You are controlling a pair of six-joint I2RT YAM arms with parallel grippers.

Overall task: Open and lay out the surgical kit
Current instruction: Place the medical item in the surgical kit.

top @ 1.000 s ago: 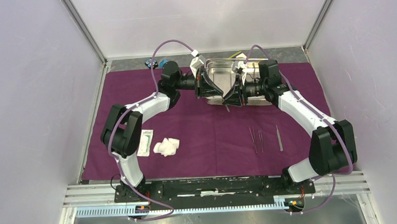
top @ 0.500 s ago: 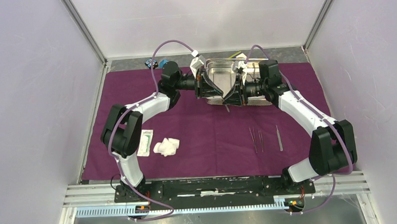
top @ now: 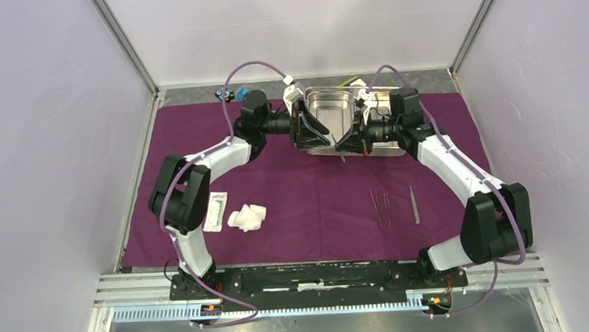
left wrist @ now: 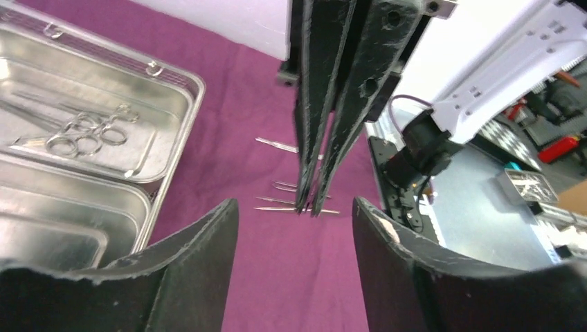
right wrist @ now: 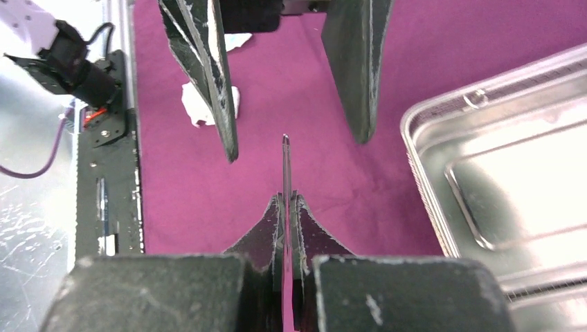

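The dark-purple cloth (top: 316,203) lies spread flat, with the steel tray (top: 326,103) at its far edge. In front of the tray my two grippers meet tip to tip. My right gripper (top: 342,142) (right wrist: 284,204) is shut on a slim steel instrument (right wrist: 284,162), seen edge-on, its tip pointing toward the left gripper. My left gripper (top: 329,137) (left wrist: 297,235) is open, its fingers (right wrist: 208,76) on either side of that tip without touching it. Ring-handled clamps (left wrist: 90,128) lie in one tray compartment. Three slim instruments (top: 387,207) lie side by side on the cloth at the right.
White gauze wads (top: 247,217) and a flat white packet (top: 217,211) lie on the cloth at the left. Small blue and black blocks (top: 230,93) sit beyond the cloth's far left corner. Pale walls enclose the table on three sides.
The left gripper has opened and let go of the slim instrument. The right gripper has closed fully on it. Both wrists have shifted slightly.
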